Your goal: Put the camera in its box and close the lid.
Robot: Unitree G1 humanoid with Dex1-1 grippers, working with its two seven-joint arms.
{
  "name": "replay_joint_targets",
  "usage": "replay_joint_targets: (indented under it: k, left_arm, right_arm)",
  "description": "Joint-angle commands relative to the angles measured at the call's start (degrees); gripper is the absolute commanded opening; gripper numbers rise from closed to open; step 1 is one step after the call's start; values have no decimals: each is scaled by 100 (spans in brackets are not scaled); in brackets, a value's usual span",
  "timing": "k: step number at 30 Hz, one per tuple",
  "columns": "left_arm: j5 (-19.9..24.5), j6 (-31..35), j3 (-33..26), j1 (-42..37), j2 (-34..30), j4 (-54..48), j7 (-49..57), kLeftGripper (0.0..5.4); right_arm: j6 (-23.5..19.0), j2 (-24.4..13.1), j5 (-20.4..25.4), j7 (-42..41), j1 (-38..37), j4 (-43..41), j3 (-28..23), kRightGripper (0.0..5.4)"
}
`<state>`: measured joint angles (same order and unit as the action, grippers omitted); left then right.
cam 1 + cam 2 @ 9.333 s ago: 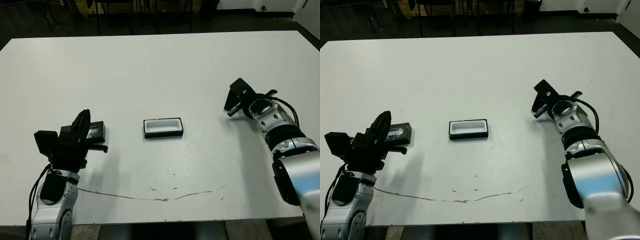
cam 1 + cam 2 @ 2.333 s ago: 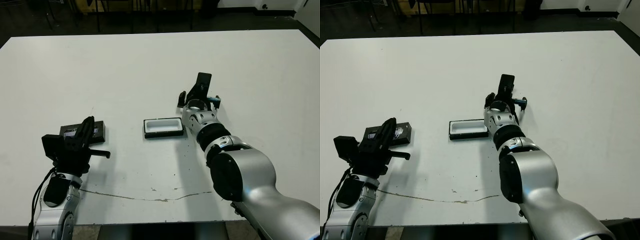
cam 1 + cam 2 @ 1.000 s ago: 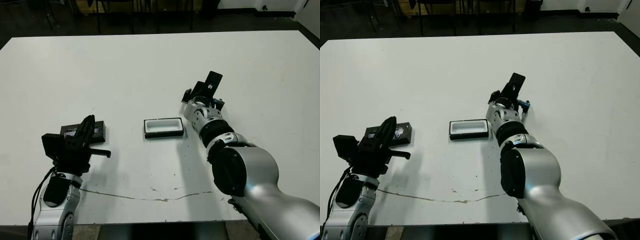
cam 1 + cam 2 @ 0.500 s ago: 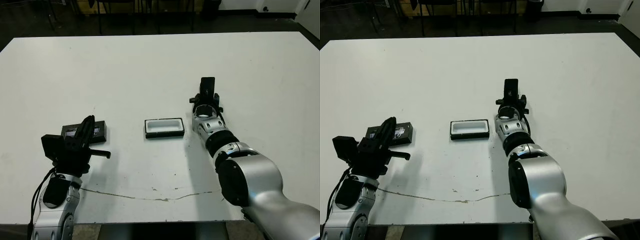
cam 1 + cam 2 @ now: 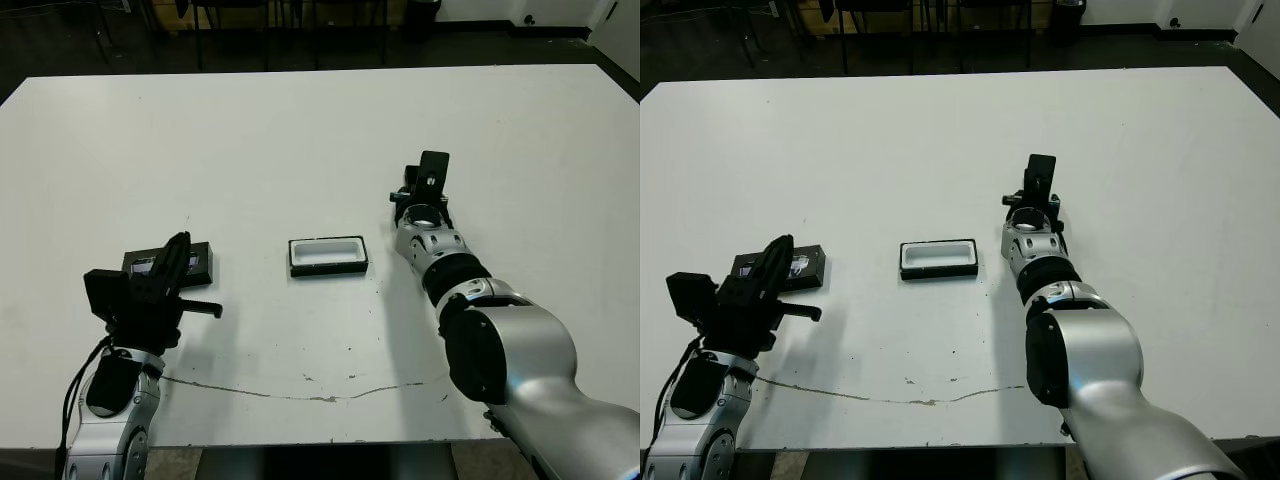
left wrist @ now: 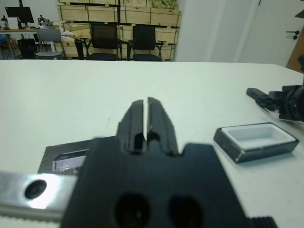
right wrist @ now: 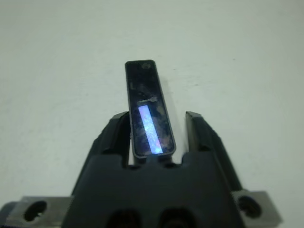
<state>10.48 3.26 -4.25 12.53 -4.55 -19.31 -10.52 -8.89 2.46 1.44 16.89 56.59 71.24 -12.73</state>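
Note:
The box (image 5: 328, 255) sits open at the table's middle, black-rimmed with a white lining that holds nothing. Right of it, my right gripper (image 5: 428, 192) is low over the table and closing on the camera (image 5: 433, 168), a slim black slab that lies between the fingers. In the right wrist view the camera (image 7: 148, 111) glints bluish and lies against one finger (image 7: 118, 130), with a narrow gap to the other. The lid (image 5: 197, 262) lies flat at the left, partly hidden behind my left gripper (image 5: 180, 248). That gripper (image 6: 145, 105) hovers shut and holds nothing.
The white table (image 5: 300, 130) has a thin dark scratch line (image 5: 300, 395) near its front edge. Chairs and stacked boxes (image 6: 118, 38) stand beyond the far edge. In the left wrist view the box (image 6: 256, 137) lies ahead with the right gripper behind it.
Over the earlier frames the right arm swung in from the far right to beside the box, reaching for the camera. In the last half second it shifted slightly right. The left arm stayed put.

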Motion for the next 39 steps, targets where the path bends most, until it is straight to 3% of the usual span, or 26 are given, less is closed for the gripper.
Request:
replay_joint_targets:
  k: [1, 5, 11, 18, 22, 26, 31, 35, 39]
  left_arm:
    - [10, 77, 1, 85, -51, 10, -3, 0]
    - [-48, 48, 9, 84, -69, 18, 13, 0]
    - [-20, 116, 7, 106, -50, -25, 27, 0]
    - [48, 129, 37, 77, -23, 0, 14, 0]
    - [60, 119, 56, 72, -25, 10, 3, 0]
    - [16, 104, 59, 63, -45, 12, 23, 0]
    - [57, 115, 61, 65, -18, 9, 29, 0]
    - [104, 119, 63, 63, -4, 14, 19, 0]
    - [41, 173, 83, 74, -33, -26, 60, 0]
  right_arm:
    - [-556, -96, 294, -147, -414, 253, -249, 140]
    - [-429, -287, 175, -662, -492, 99, -63, 81]
    - [-73, -638, -151, -1614, -822, -608, 514, 73]
    - [-304, -907, 59, -2437, -1490, -2110, 621, 73]
    - [-240, -1080, 53, -2915, -2104, -3436, 848, 73]
    - [-602, -1234, 480, -3493, -2570, -4790, 775, 73]
    - [-823, -1612, 918, -4229, -2832, -5892, 780, 73]
    - [-1202, -1885, 1322, -4787, -2788, -6236, 755, 73]
    - [-1143, -2202, 1552, -5525, -2651, -6175, 868, 73]
